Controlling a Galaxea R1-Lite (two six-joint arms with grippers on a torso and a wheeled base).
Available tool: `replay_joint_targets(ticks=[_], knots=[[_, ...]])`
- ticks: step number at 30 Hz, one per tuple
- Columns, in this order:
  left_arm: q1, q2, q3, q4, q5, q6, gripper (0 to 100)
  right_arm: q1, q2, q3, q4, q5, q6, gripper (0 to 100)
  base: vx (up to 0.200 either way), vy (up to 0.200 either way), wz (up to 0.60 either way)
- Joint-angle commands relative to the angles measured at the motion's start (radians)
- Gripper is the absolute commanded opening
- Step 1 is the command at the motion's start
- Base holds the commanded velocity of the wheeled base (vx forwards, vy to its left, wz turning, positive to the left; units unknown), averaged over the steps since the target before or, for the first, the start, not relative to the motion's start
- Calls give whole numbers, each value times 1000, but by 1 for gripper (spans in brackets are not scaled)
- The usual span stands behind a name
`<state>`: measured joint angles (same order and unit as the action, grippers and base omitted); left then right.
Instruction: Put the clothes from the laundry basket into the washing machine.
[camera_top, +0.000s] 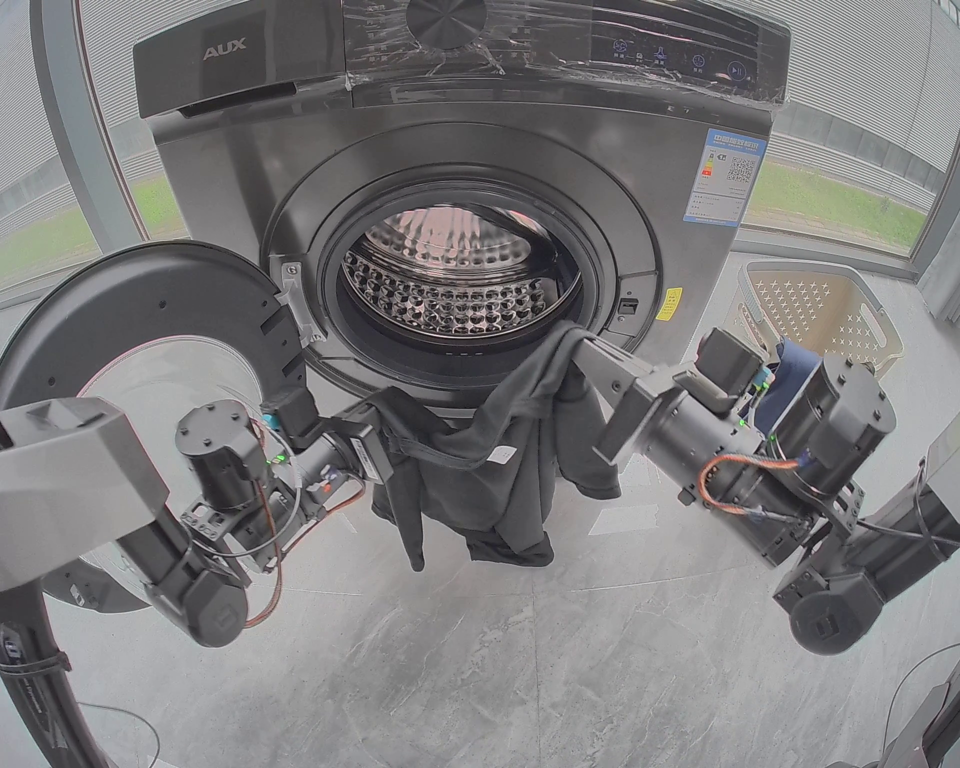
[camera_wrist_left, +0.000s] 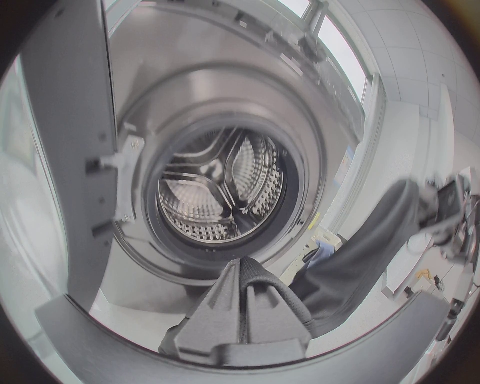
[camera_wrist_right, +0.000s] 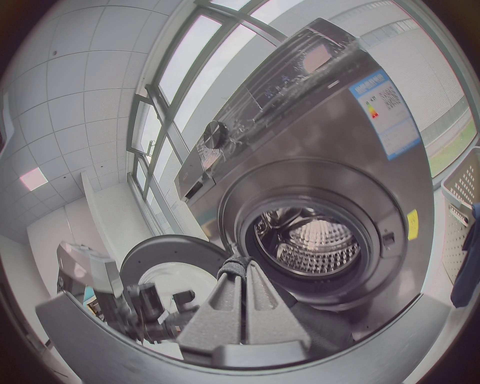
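- We see the left gripper (camera_top: 372, 432) clamped almost closed on one end of the dark grey limp fabric garment (camera_top: 490, 455). There is a small gap between its fingers (camera_wrist_left: 272, 312), and cloth is pinched at the tips.
- The right gripper (camera_top: 588, 352) is likewise squeezed closed on the other end, with fabric looped over its tips.
- The garment hangs slung between both grippers, sagging in front of the lower rim of the round steel drum opening (camera_top: 455, 270) of the dark grey front-loading washing machine (camera_top: 230, 180). We judge that none of it is inside yet.
- The round dark door (camera_top: 150, 310) stands open on the robot's left, just beside the left arm.
- The beige perforated plastic laundry basket (camera_top: 835, 310) sits to the right of the machine and holds a blue cloth (camera_top: 790, 375).
- Risk: the low-hanging middle and the dangling leg could catch on the door seal or stay outside if the arms push in level.
- Risk: the left arm could hit the open door, which is very near.
- Risk: letting go too early would drop the cloth on the floor.
- Writing: there is a logo on the drawer panel (camera_top: 225, 50), a blue-and-white rating sticker (camera_top: 725, 177), a small yellow sticker (camera_top: 669, 303) and a white tag (camera_top: 502, 455) on the garment. We are not reading any of the print.
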<state>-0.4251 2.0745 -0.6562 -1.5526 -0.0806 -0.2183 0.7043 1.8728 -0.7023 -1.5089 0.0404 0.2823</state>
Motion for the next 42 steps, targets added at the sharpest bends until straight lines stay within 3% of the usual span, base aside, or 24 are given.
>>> replay_joint_targets(ticks=[1,8,13,25,33,42], knots=[[51,-240,90,0,-2,-24,0,-35,-63,155,-34,27,21,0,0,0,0],[117,-280,50,2,1,-26,0,-92,-24,153,-36,21,-29,0,0,0,0],[117,-324,7,3,-1,-26,0,-112,-17,141,-36,6,-54,0,0,0,0],[105,-341,7,3,1,-21,0,-117,-46,57,-36,-17,-55,0,0,0,0],[105,-340,6,3,-4,-19,0,-115,-69,53,-36,-19,-57,0,0,0,0],[-14,-318,4,8,-5,-16,0,-108,-58,72,-36,-20,-55,0,0,0,0]])
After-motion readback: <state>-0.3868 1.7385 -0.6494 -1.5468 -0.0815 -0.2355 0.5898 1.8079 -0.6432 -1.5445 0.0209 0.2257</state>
